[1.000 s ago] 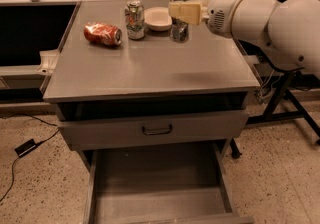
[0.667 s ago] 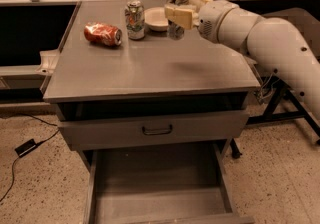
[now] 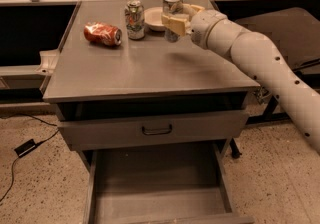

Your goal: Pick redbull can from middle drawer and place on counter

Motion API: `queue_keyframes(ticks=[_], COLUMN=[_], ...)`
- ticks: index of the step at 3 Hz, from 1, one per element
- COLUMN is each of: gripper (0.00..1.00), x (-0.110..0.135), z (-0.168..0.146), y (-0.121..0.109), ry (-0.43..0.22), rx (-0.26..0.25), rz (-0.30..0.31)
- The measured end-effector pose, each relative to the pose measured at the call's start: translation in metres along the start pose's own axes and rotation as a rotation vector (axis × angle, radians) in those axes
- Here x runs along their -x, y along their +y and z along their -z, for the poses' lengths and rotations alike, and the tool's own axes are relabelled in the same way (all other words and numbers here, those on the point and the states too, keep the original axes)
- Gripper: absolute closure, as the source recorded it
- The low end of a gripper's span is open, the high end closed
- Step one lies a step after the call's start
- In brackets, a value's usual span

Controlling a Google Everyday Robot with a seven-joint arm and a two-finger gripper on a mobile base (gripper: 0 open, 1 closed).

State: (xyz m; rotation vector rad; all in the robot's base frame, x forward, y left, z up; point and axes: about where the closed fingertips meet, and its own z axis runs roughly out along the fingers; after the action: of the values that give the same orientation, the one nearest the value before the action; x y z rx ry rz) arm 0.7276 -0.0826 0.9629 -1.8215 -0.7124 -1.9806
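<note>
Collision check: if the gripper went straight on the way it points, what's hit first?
The gripper, holding the redbull can over the counter's back, points left. The bowl comes first, right beside it, then the green-and-white can. Depth is unclear; it might pass above the bowl.

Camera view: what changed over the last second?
The gripper, at the redbull can, slid slightly left along the back of the counter, and the can went with it. The arm's bulky forearm drew back to the right. Whether the can was let go cannot be seen. Unchanged: the red-orange can on its side, the green-and-white can, the white bowl, and the middle drawer pulled open.
</note>
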Motion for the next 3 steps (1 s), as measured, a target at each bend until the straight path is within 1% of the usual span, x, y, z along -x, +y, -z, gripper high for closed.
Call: queue_keyframes(ticks=[1, 2, 3], gripper=[1.0, 1.0, 0.81], x=[0.034, 0.054, 0.063], z=[-0.007, -0.01, -0.016], y=[-0.007, -0.016, -0.027], ry=[-0.041, -0.06, -0.062], rx=[-0.012, -0.027, -0.028], rz=[-0.086, -0.152, -0.115])
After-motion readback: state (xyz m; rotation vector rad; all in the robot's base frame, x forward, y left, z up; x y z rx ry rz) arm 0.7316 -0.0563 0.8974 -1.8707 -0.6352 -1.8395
